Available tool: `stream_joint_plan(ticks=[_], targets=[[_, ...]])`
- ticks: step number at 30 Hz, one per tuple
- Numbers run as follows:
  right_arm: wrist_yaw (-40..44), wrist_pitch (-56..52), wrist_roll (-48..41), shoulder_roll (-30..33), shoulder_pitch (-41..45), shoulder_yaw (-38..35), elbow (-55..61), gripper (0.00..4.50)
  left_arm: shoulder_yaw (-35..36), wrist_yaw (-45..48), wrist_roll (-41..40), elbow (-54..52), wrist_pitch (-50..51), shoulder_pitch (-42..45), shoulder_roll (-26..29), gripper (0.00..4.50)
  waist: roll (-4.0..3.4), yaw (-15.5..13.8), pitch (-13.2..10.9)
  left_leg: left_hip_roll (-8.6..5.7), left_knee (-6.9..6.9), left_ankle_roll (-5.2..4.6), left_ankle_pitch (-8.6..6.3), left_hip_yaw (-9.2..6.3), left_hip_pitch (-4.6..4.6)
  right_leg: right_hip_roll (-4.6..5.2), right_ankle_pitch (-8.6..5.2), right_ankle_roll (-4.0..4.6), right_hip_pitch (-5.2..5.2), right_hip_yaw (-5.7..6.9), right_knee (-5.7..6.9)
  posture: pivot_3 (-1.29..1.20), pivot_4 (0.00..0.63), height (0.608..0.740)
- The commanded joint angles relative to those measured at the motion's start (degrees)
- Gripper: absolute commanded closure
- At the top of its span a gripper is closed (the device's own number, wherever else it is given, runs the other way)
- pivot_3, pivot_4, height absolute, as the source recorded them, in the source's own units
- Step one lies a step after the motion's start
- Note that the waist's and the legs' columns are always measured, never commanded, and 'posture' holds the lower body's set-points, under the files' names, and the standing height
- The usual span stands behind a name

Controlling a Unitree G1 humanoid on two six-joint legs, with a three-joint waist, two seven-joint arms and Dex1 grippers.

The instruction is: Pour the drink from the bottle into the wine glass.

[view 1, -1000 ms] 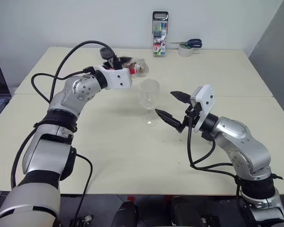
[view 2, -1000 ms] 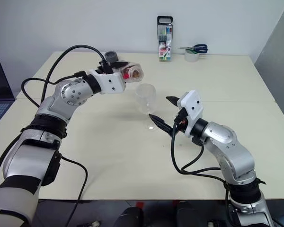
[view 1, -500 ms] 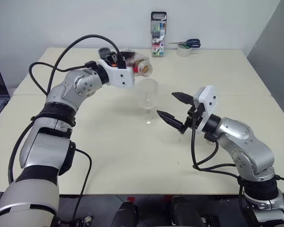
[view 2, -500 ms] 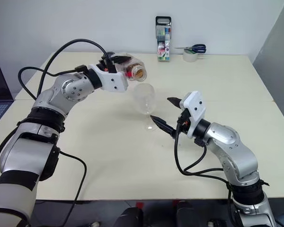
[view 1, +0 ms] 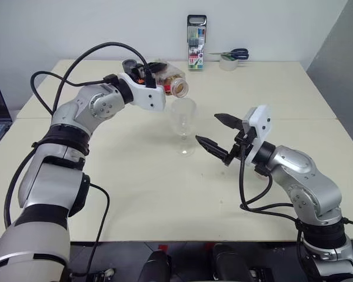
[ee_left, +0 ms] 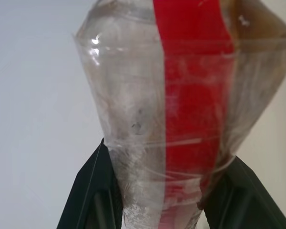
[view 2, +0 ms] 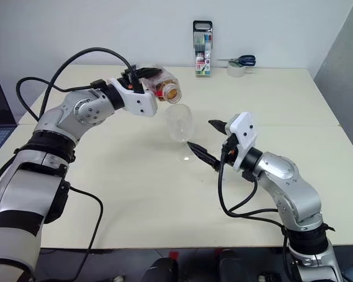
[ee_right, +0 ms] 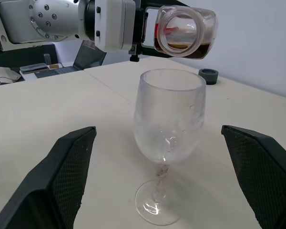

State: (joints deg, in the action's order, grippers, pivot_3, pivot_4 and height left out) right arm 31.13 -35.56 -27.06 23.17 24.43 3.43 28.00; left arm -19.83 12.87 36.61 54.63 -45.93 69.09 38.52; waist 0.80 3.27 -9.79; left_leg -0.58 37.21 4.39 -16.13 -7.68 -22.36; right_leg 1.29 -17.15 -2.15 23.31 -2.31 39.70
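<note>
The left gripper [view 1: 159, 75] is clenched on the bottle [view 1: 172, 82], holding it tipped roughly level above the surface [view 1: 135, 176], its uncapped mouth facing the glass [view 1: 184, 120]. From the glass, the bottle sits at about eleven o'clock, a little higher than the rim and just beside it rather than squarely over the bowl. The drink [ee_right: 190, 47] is pooled low along the bottle's side (a small amber amount, seen best from the right wrist) and has not reached the lip. No stream shows, and the bowl looks empty apart from a few clinging droplets.

The right gripper [view 1: 219, 132] hangs at about three o'clock from the glass, jaws spread wide and released, one finger on either side of the stem's line but apart from it; it holds nothing.

So the task looks to be somewhere past its middle: the bottle is picked up, opened, carried over and tilted. What is left is the pour itself. Judging by the pictures, the mouth needs to come further over the rim and tip lower before the liquid will run. The glass stands upright and unsupported, so a nudge from the bottle could topple it.

At twelve o'clock, well apart, stand a pen case [view 1: 196, 42] and scissors [view 1: 234, 54].
</note>
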Motion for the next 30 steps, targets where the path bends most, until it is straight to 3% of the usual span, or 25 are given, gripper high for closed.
stream_joint_plan(ticks=[1, 30], targets=[[0.8, 0.5, -2.1, 0.1, 0.1, -1.5, 2.7, 0.0, 0.5, -2.2, 0.2, -0.6, -1.1, 2.9, 1.4, 2.81, 0.0, 0.0, 0.0, 0.0, 0.01, 0.0, 0.0, 0.0, 0.0, 0.0, 0.0, 0.0, 0.0, 0.0, 0.02, 0.0, 0.15, 0.74], [1.8, 0.5, -2.9, 0.1, 0.2, -0.7, 2.6, 0.0, -1.4, -8.8, 5.4, 3.8, -2.6, 5.9, 3.4, 2.81, 0.0, 0.0, 0.0, -0.04, 0.62, -0.04, -0.02, -0.01, -0.13, -0.01, 0.0, 0.0, 0.03, -0.01, 0.34, 0.0, 0.15, 0.74]])
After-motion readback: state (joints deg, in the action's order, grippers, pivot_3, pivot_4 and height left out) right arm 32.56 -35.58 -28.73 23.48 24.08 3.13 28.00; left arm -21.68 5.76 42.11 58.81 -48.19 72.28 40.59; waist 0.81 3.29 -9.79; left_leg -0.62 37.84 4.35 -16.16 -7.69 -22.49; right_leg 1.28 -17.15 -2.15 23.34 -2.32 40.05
